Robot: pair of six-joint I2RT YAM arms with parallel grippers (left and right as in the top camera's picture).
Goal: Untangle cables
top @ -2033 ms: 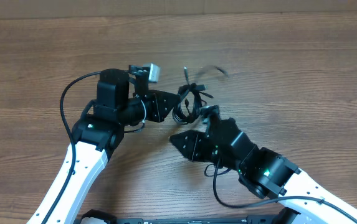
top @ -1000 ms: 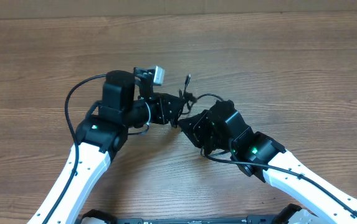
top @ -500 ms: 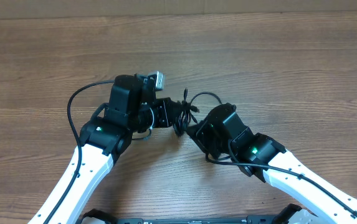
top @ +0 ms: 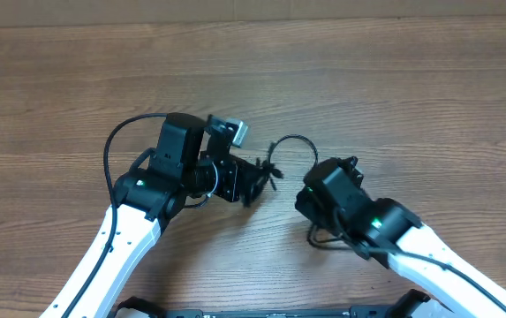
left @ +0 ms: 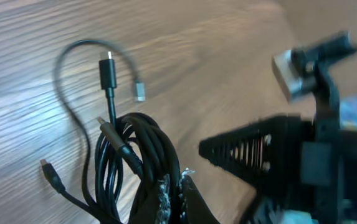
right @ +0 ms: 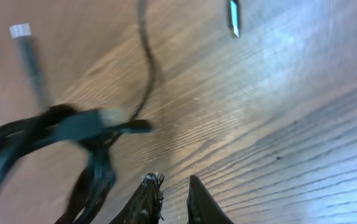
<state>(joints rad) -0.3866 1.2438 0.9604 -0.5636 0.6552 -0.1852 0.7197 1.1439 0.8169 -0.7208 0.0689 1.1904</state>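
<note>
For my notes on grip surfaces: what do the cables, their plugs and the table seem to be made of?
Cables: probably rubber or plastic sheathing, black and matte, bending in soft loops. Plugs: one tip looks like bright metal, with a silvery glint; another has a black, likely plastic, body. Table: wood or a wood-look laminate, brown with visible grain and a slight sheen; which of the two cannot be told.

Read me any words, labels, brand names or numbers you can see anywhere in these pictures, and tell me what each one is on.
None: no text shows on the thin black cables, the brown wooden table or the black-and-white robot arms.
</note>
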